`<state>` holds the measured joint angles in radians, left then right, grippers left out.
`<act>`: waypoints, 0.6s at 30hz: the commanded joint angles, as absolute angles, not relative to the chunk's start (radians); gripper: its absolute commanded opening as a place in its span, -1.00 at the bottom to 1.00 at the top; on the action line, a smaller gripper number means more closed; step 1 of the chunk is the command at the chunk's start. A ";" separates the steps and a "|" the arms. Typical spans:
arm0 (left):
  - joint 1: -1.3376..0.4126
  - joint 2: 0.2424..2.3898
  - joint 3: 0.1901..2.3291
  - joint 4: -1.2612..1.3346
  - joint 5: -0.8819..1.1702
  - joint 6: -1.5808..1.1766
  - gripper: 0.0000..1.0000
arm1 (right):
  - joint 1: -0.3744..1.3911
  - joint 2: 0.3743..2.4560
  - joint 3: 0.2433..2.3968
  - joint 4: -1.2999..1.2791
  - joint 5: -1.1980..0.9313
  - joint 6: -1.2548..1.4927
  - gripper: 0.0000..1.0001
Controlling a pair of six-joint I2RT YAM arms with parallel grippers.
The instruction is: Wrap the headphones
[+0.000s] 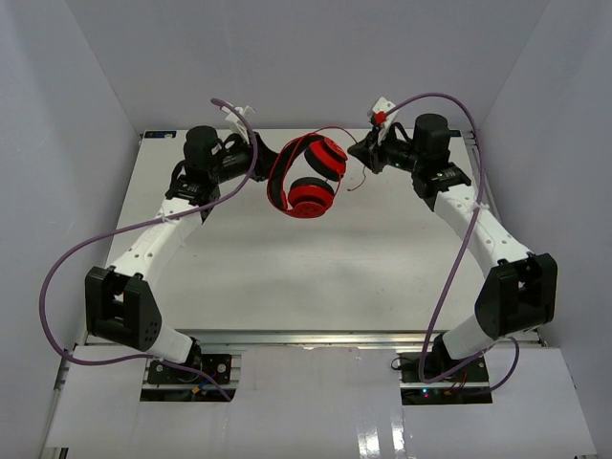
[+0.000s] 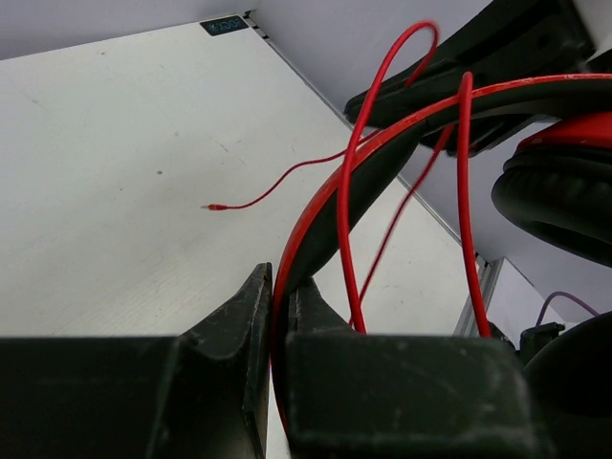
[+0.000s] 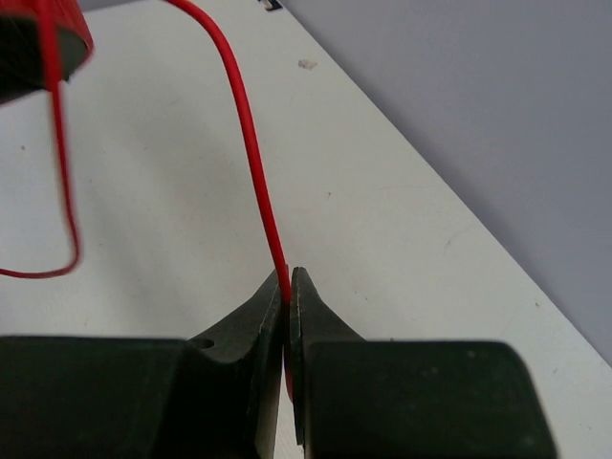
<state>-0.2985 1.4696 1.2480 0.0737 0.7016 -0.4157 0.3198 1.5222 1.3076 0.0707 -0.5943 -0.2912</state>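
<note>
The red headphones (image 1: 308, 177) are held up above the far middle of the table, between both grippers. My left gripper (image 1: 260, 153) is shut on the red-and-black headband (image 2: 373, 177), pinched between the jaws (image 2: 282, 282). A black ear pad (image 2: 559, 196) hangs at the right of the left wrist view. The thin red cable (image 2: 461, 191) loops over the headband, and its plug end (image 2: 208, 207) hangs free over the table. My right gripper (image 1: 359, 153) is shut on the cable (image 3: 244, 124), which runs up from its jaws (image 3: 287, 282) and over to the headband.
The white table (image 1: 316, 268) is walled by grey panels on three sides. Its far edge and the back wall (image 3: 459, 115) are close behind both grippers. Thick purple arm cables (image 1: 57, 277) arc beside each arm.
</note>
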 commanded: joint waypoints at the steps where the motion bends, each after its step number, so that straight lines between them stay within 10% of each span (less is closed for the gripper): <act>1: -0.301 1.450 1.277 0.025 0.660 -0.340 -1.00 | 0.275 1.510 1.435 0.205 -0.732 -0.162 -0.85; 18: -0.394 1.571 1.383 -0.140 0.259 -0.015 -1.00 | 0.252 1.524 1.548 0.247 -0.999 -0.048 -0.85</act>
<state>-0.3635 1.5912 1.2969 -0.1493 0.3670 -0.0910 0.2472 1.5663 1.5850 0.2135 -0.9297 -0.0545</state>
